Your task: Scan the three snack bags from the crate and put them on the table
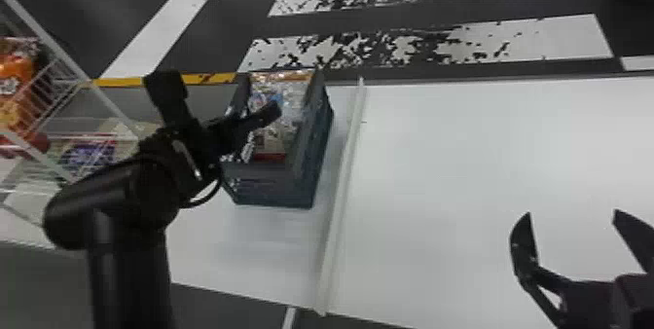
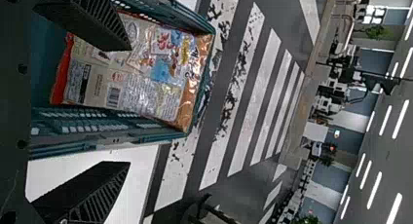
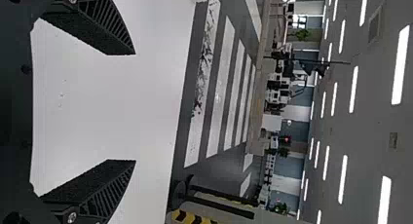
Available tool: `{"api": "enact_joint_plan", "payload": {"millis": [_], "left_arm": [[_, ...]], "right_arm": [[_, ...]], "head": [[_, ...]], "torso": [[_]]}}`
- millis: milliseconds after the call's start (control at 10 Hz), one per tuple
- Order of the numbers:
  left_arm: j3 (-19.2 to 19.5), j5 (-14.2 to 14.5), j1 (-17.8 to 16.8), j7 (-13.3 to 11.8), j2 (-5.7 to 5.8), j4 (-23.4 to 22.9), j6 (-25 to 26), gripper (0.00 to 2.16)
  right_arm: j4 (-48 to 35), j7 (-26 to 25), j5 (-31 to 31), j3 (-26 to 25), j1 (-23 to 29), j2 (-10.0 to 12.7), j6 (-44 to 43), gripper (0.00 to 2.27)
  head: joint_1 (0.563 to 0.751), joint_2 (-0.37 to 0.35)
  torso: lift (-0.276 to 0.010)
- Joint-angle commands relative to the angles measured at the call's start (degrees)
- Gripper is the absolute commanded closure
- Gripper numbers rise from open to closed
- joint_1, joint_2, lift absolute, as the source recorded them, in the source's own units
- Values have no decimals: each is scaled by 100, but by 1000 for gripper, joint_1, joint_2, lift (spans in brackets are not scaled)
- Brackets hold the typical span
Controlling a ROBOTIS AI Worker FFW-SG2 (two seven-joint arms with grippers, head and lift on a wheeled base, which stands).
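Note:
My left gripper (image 1: 225, 95) is open above the left side of the crate (image 1: 311, 167), one finger reaching over the crate's opening. Snack bags (image 1: 277, 131) lie inside the crate; how many cannot be told. In the left wrist view the left gripper (image 2: 127, 107) has its fingers wide apart, with nothing between them but the view of the crate (image 2: 160, 136) and its bags (image 2: 126, 83) beyond. On the right, my right gripper (image 1: 574, 216) stands open over the white table (image 1: 462, 157); the right wrist view has this gripper (image 3: 134, 107) with nothing held.
A white wire basket (image 1: 102, 99) with an orange snack bag (image 1: 14, 84) and other packs stands at the far left. A pale raised strip (image 1: 340, 201) runs along the table just right of the crate. Striped floor lies beyond the table's far edge.

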Motion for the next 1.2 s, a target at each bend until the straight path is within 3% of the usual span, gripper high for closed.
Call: {"api": "enact_joint_plan", "payload": {"millis": [0, 100, 200, 400, 600, 800, 1100], "left_arm": [[-224, -299, -556, -32, 233, 670, -8, 26], [-338, -449, -855, -111, 383, 960, 10, 29], [-523, -853, -1057, -199, 480, 1127, 27, 29], [-839, -1354, -1418, -270, 550, 1593, 10, 46], [-918, -1424, -1576, -349, 787, 1971, 45, 53], [-1191, -1556, -1822, -401, 814, 2446, 10, 63], [-1331, -1565, -2024, -358, 752, 2859, -184, 66]], "right_arm": [[30, -9, 39, 7, -27, -68, 113, 90], [100, -71, 57, 7, -71, -104, 113, 90], [162, -88, 57, 7, -98, -121, 96, 90], [267, -106, 57, 16, -186, -156, 131, 90], [408, -159, 31, 165, -414, -253, 219, 90], [478, -255, 31, 165, -449, -288, 201, 90], [478, -299, 48, 183, -476, -306, 184, 90]], "head": [[695, 316], [695, 318], [695, 316], [695, 316], [695, 316], [695, 333], [695, 313]], "torso": [[-94], [-94], [-94], [-94], [-94], [-94], [-94]]}}
